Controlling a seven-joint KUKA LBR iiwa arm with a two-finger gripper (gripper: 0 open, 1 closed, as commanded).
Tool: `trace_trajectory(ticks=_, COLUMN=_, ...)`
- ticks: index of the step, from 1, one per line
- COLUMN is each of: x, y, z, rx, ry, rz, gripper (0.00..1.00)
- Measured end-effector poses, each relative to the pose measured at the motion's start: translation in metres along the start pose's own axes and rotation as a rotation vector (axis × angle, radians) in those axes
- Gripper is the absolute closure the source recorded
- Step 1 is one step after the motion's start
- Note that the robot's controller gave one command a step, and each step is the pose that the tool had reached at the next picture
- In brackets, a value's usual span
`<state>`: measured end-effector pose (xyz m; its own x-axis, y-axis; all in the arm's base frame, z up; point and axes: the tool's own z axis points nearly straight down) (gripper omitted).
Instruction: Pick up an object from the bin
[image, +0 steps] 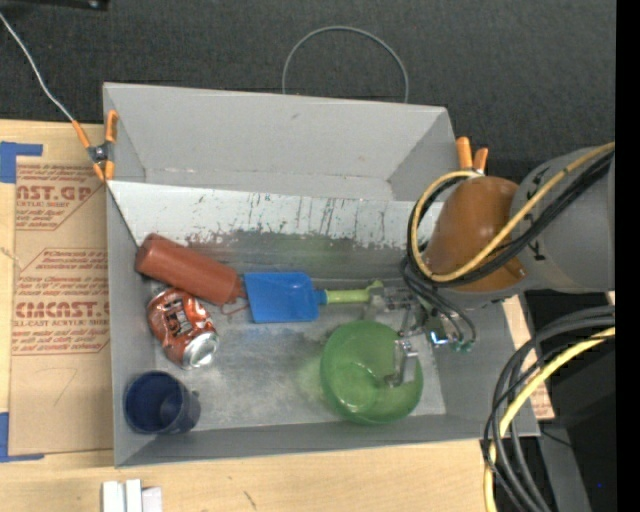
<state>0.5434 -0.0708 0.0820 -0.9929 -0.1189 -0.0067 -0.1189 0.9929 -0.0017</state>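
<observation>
Down into the grey metal bin (250, 130) we go in the camera view, and the arm (565, 235) is in from the right. Its orange wrist cover (470, 235) and looped yellow-and-black cables (521, 215) hang over the bin's right side.

The claw (404, 366) is low at the front right of the bin floor, right at the green bowl (350, 385). It sits over the bowl's right-hand rim, either dipping into the hollow or resting against the rim (which of the two, I cannot tell). How wide the claw stands I cannot tell either: its metal parts overlap one another against the green, and nothing shows plainly gripped in it. The bowl is upright, mouth up, resting on the floor close to the front wall.

Just behind the bowl lies a blue toy scoop (280, 297), flat on the floor. Its pale green handle (348, 295) points right, and the end of it comes near the upper part of the claw.

Over on the left, a red-brown cylinder (187, 270) lies on its side at a slant, its right end touching or just beside the scoop's blade (too close to call). Tucked against its front is a crushed drinks can (182, 326), orange-red and white, silver end toward the front.

In the front left corner sits a dark blue cup (155, 403), its mouth showing to the camera. It is well apart from the bowl, with bare scuffed floor between them.
</observation>
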Motion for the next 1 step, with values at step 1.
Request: trace_trajectory(ticks=1, x=-0.0185, y=0.0605, z=0.0095, rx=-0.003, ry=-0.001, rz=-0.195, gripper=1.00)
